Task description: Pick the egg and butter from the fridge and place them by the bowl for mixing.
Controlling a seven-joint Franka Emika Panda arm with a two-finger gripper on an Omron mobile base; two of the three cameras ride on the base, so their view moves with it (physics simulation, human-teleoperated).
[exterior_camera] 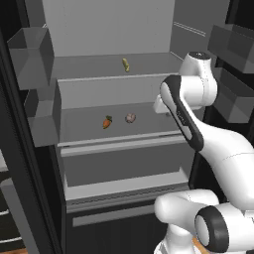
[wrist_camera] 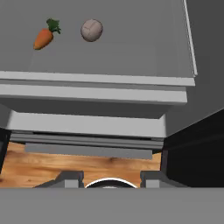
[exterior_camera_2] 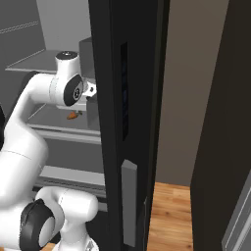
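Egg point(wrist_camera: 92, 30): judged light, brittle-shelled and prone to roll; best taken across its widest girth with gentle closure, fingers settling to either side. It presents as a small pale pinkish-grey ball with mottled shading, resting on the middle shelf point(exterior_camera: 119, 130) of the fridge point(exterior_camera: 111, 30), near an orange carrot point(wrist_camera: 45, 36) but apart from it. Butter point(exterior_camera: 126, 64): a small yellow-green stick on the shelf above, judged soft and slick; grip across its short sides. Gripper point(wrist_camera: 111, 177): fingertips spread, grasping nothing, short of the shelf edge
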